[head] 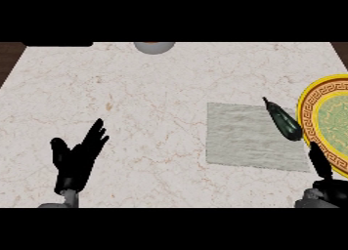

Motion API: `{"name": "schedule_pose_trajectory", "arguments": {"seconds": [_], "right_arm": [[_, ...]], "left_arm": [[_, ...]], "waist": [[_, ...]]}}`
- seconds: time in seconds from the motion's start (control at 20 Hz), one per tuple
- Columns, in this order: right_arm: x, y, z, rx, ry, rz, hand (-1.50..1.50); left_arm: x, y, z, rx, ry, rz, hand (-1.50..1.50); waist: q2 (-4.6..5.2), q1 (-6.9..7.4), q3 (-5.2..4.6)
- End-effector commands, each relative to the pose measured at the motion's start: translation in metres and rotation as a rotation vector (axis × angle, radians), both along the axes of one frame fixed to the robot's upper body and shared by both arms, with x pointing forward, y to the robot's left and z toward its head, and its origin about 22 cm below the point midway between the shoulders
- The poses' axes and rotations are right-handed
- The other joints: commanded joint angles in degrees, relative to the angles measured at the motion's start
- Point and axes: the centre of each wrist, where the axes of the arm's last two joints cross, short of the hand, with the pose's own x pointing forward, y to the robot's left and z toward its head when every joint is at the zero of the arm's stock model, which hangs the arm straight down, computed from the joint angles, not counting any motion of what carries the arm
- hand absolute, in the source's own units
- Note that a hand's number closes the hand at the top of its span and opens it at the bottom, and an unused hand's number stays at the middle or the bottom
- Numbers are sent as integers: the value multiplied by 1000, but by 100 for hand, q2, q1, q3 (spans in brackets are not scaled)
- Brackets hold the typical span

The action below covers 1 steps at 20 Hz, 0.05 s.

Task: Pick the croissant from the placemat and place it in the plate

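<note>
A dark green, elongated item (284, 121) with a pointed far end lies on the right part of the pale grey placemat (242, 139); it does not look like a croissant. Just to its right sits the plate (310, 105), yellow-rimmed with a green centre and cut off by the view's right edge. My right hand (334, 191) is at the lower right, below the item and apart from it, one finger (318, 160) straight up over the plate's near rim, holding nothing. At the lower left, my left hand (74, 157) rests open with fingers up.
A grey rounded object (154, 46) with an orange top stands at the counter's far edge. A dark flat shape (58, 44) lies at the far left corner. Dark wood borders the marble counter (148, 107) on both sides.
</note>
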Motion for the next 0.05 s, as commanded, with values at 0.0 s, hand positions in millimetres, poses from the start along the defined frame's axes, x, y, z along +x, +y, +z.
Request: {"name": "schedule_pose_trajectory", "arguments": {"seconds": [0.0], "right_arm": [[-13, 6, -8, 9, -39, -15, -150]], "left_arm": [[-12, 14, -4, -9, 37, 8, 0]], "waist": [[17, 16, -17]]}}
